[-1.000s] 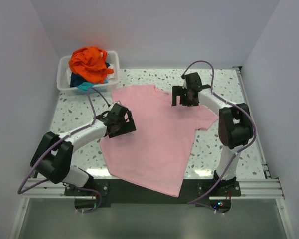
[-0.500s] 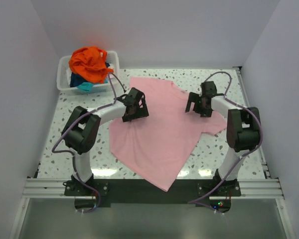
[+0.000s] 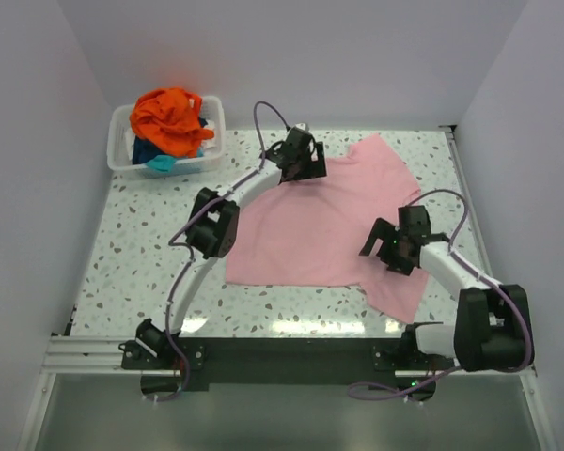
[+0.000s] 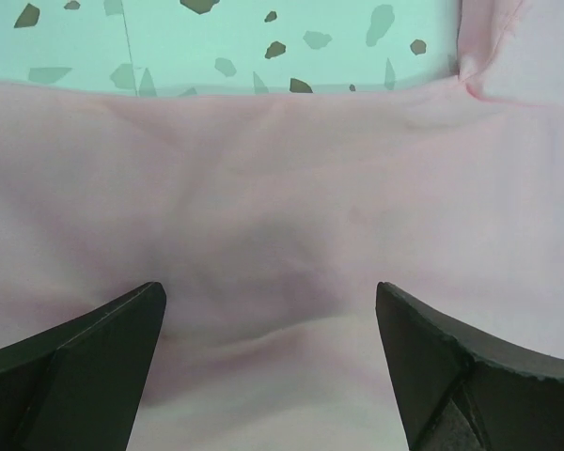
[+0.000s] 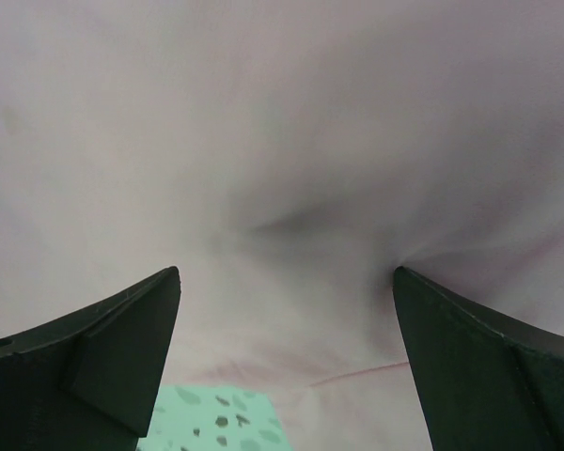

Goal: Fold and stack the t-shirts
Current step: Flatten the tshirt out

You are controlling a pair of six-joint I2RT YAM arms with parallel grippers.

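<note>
Pink t-shirt (image 3: 305, 235) lying on table (image 3: 132, 254), left gripper (image 3: 300, 161) over its far edge, right gripper (image 3: 388, 247) over its near-right part, both spread wide

Matt cloth t-shirt (image 3: 310, 235) on seemingly glossy terrazzo table (image 3: 132, 254).

From here I lose the pink t-shirt (image 4: 291, 188) past the edges of both wrist views (my jaws are cut off at the bottom too), and in the bin (image 3: 118, 143) the orange t-shirt (image 3: 169, 117) buries most of the teal t-shirt (image 3: 160, 162) beneath it.
</note>
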